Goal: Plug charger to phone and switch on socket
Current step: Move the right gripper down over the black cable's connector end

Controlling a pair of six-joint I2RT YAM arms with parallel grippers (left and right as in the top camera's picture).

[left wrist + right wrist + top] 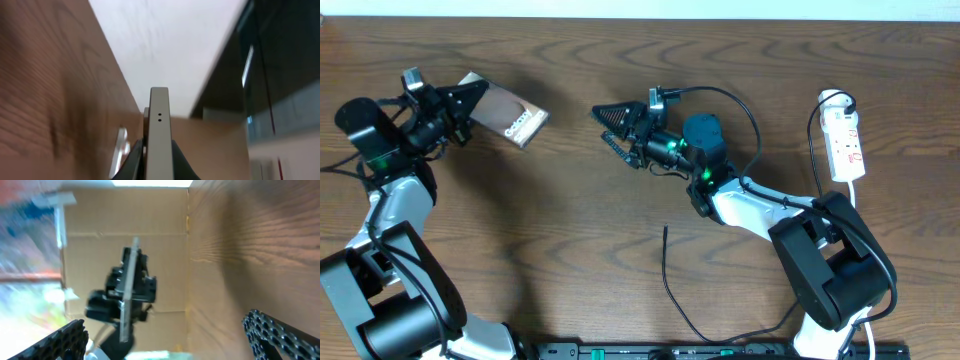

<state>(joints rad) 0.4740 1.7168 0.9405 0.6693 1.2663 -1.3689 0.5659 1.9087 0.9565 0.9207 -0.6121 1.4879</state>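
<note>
My left gripper is shut on one end of the phone, holding it raised and tilted at the far left of the table. In the left wrist view the phone shows edge-on between the jaws. My right gripper is open and empty over the middle of the table, pointing left toward the phone. In the right wrist view the jaws are wide apart, with the phone edge-on in the distance. The charger cable lies on the table, its tip below the right arm. The socket lies at the far right.
A black cord loops beside the socket strip. A black bar runs along the front edge between the arm bases. Thick black robot cables arc over the right arm.
</note>
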